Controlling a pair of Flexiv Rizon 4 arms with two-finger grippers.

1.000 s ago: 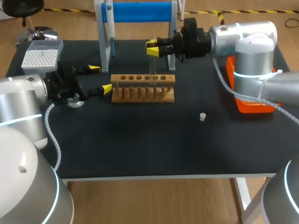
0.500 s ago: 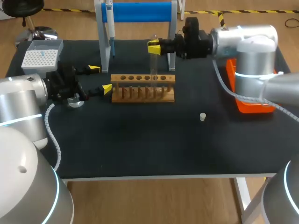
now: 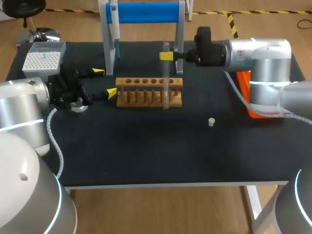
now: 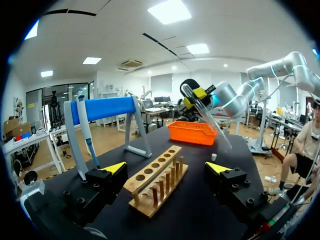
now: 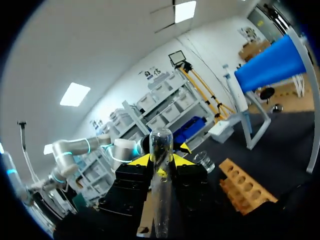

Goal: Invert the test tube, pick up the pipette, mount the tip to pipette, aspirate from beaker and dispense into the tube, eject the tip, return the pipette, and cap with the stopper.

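Note:
My right gripper (image 3: 166, 56) is shut on a clear test tube (image 3: 166, 85), gripping it near its upper end. The tube is tilted over the right part of the wooden rack (image 3: 146, 92). The right wrist view has the tube (image 5: 161, 190) between the yellow tips (image 5: 161, 162), and the rack (image 5: 245, 187) and a glass beaker (image 5: 202, 161) lie beyond. At the rack's left end my left gripper (image 3: 105, 82) stands open and holds nothing. From the left wrist the rack (image 4: 157, 180) lies between the open gripper (image 4: 166, 167) and the tube (image 4: 207, 117) appears tilted. The pipette (image 3: 114, 24) hangs on the blue stand (image 3: 146, 12).
A white tip box (image 3: 43, 59) sits at the far left. The beaker (image 3: 78, 106) stands beside my left wrist. A small white stopper (image 3: 211, 122) lies on the black mat right of the middle. An orange tray (image 3: 261, 109) sits partly behind my right arm.
My right wrist has turned and shifted a little to the right with the tube, which now reaches lower in front of the rack. The left arm has not moved.

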